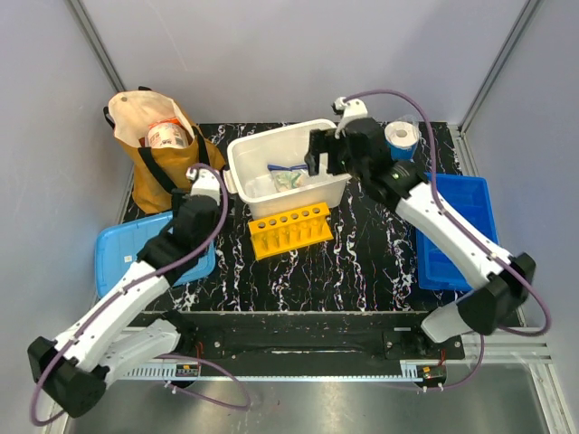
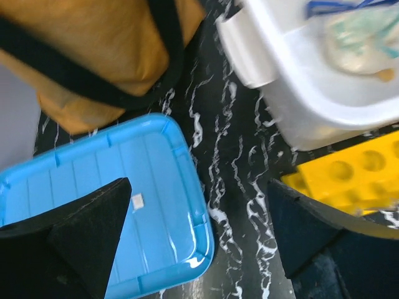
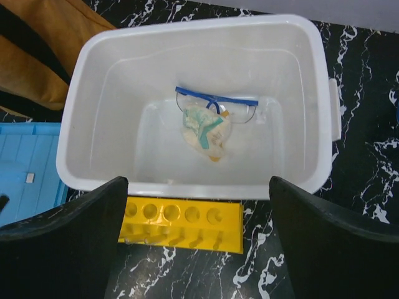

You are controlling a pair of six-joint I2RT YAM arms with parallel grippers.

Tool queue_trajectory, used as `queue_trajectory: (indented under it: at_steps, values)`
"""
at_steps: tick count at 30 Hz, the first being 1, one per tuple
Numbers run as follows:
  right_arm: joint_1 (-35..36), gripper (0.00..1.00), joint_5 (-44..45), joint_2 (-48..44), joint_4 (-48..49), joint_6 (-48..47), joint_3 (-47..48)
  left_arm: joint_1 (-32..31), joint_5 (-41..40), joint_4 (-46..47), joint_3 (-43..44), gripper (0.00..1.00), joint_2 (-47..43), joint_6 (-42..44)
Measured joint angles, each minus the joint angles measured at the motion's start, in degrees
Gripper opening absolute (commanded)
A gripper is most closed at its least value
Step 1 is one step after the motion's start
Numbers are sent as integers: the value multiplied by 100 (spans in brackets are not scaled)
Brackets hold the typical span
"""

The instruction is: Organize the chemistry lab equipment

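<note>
Safety glasses (image 3: 215, 99) and a pale packet (image 3: 204, 128) lie in the white tub (image 3: 187, 25), directly beneath the right pincer (image 3: 196, 180), which is spread wide and empty. The left pincer (image 2: 199, 187) is also wide open and holds nothing. The yellow rack (image 3: 181, 218) looks unfilled, so there is probably more to do.

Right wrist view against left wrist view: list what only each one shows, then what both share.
Only the right wrist: the right gripper, open over the white bin, all four of its walls, and the whole safety glasses lying inside. Only the left wrist: the left gripper, open above the black table, and the rounded corner of the blue tray. Both: the bin, the pale crumpled piece in it, the yellow rack, the brown bag and the blue tray.
</note>
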Motion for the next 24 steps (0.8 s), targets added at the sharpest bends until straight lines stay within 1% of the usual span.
queue_trajectory:
  at_steps: [2, 4, 6, 9, 17, 20, 24]
  values:
    - [0, 100, -42, -481, 236, 35, -658, 643, 319, -201, 101, 91, 258, -254]
    - [0, 100, -76, -850, 334, 72, -1228, 1060, 525, -385, 90, 90, 376, -415]
    - [0, 100, -94, -1084, 391, 101, -1620, 1373, 680, -529, 57, 88, 466, -592]
    - [0, 100, -105, -1349, 411, 120, -1985, 1711, 999, -542, -22, 82, 660, -748]
    - [0, 100, -98, -1812, 649, 131, -2168, 2319, 1908, -544, -39, 70, 1751, -1080]
    - [0, 100, -94, -1867, 776, 131, -2201, 2422, 2194, -538, -74, 67, 1961, -1196]
    - [0, 100, -85, -1871, 813, 131, -2264, 2437, 2457, -527, -85, 57, 2203, -1342]
